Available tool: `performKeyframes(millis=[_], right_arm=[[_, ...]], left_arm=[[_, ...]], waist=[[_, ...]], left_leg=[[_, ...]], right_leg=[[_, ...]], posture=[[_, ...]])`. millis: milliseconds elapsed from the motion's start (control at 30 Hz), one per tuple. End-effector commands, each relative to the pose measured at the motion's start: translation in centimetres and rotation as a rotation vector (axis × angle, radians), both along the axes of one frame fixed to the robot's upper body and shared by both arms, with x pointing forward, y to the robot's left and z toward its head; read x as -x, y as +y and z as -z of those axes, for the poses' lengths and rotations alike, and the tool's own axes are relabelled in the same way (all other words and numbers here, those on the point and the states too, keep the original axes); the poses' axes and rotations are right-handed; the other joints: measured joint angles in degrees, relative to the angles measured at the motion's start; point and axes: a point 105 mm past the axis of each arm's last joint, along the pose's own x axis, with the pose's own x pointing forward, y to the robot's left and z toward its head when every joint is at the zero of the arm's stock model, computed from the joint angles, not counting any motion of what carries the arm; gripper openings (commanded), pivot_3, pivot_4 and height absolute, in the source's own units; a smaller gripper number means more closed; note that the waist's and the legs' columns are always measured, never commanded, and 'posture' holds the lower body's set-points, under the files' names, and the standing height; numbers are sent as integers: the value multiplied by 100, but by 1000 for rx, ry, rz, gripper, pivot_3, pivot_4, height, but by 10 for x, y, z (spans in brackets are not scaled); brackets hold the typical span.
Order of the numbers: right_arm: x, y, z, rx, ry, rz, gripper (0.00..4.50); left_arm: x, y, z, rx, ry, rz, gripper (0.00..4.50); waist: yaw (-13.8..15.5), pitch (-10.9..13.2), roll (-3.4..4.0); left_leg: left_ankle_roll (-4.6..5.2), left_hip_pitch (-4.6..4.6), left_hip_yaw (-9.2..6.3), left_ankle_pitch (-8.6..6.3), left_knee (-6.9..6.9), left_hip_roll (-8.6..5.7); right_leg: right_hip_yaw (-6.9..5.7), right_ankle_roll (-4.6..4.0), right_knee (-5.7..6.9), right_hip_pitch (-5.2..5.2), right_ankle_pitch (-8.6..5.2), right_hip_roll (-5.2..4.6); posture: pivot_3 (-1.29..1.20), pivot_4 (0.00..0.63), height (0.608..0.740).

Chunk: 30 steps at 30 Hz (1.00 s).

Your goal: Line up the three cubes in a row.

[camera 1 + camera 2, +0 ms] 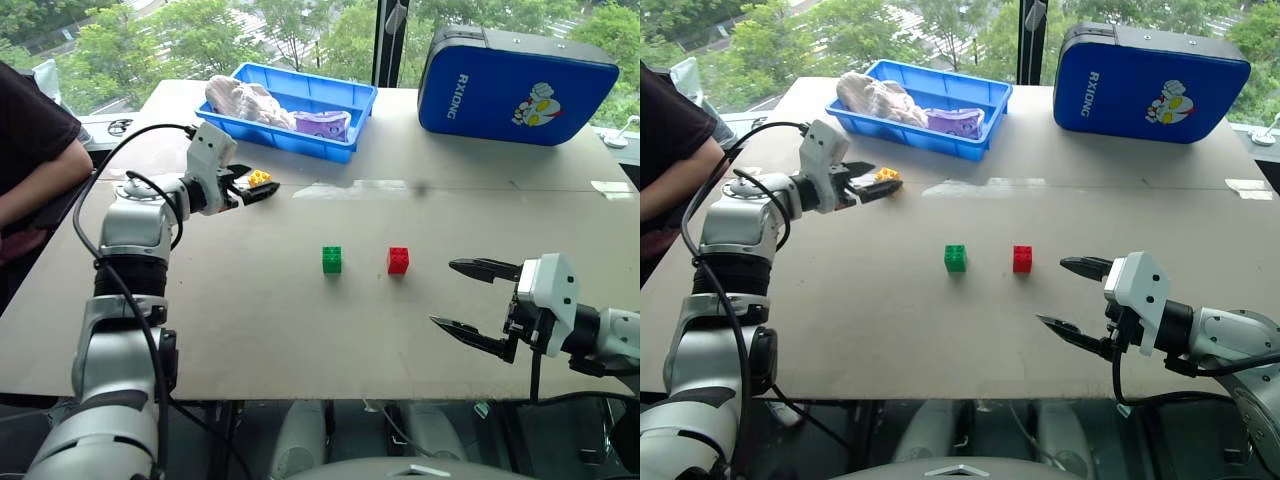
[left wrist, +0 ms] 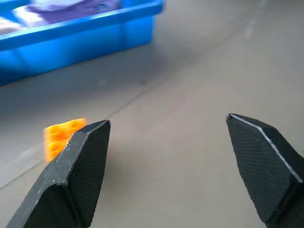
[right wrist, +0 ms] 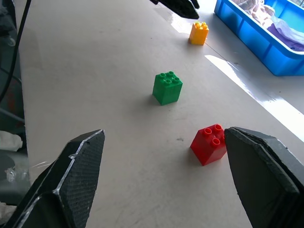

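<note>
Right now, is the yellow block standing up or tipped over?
Standing up. The yellow block sits flat on the table with its studs pointing up, near the left hand, which isn't holding it.

Both arms: silver-grey metallic shells with black joint sections, white housing at each wrist. Left gripper (image 1: 252,186) and right gripper (image 1: 472,298): two black fingers each, tapered to points, inner pads (image 3: 80,166) cross-hatched. Black cable loops off the left arm, exits the wrist housing around 9 o'clock.
</note>
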Motion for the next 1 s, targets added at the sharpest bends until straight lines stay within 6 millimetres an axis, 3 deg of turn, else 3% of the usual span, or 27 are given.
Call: performKeyframes(millis=[33,167,367,567,767,800,900,1000], right_arm=[[0,3,-8,-5,-46,-16,4141],[-2,4,-9,3,-51,-20,4141],[-2,5,-11,10,-58,-19,4141],[-1,5,-12,16,-61,-5,4141],[0,2,-11,22,-60,9,4141],[0,2,-11,22,-59,12,4141],[2,2,-9,20,-55,14,4141],[2,2,-8,17,-51,11,4141]], left_arm=[[-14,2,-1,-42,-3,-132,3979],[-23,-17,6,-23,15,-68,3979],[-36,-5,12,-99,16,-143,3979],[-38,-9,23,-105,40,-127,3979],[-38,-9,20,-100,-2,-89,1402],[-37,-8,19,-102,-5,-77,1199],[-35,-4,15,-109,-35,-43,1208],[-24,-9,7,-46,-72,116,1208]], waist=[[-11,0,0],[-27,1,-2],[-49,2,-4],[-35,3,-5],[-32,5,-10],[-32,5,-10],[-36,5,-10],[-63,5,-10]], left_leg=[[0,0,0,0,0,-1],[0,-2,5,0,0,-1],[0,0,11,0,-1,-1],[0,-4,12,0,-1,-1],[0,-5,10,0,-1,-1],[0,-5,9,0,-1,-1],[-1,-5,10,0,-1,-1],[-1,-4,13,0,-1,1]], right_leg=[[1,0,-1,1,0,-1],[1,-19,-2,-1,12,-1],[-4,-19,0,-1,12,2],[-5,-21,-1,-1,13,0],[-7,-22,-2,-1,14,-1],[-7,-23,-2,-1,14,-1],[-7,-23,-1,-1,14,-1],[-5,-23,0,-2,14,0]], posture=[[0,150,740],[0,150,740],[0,150,740],[0,150,740],[0,150,740],[0,150,740],[0,150,740],[0,150,740]])
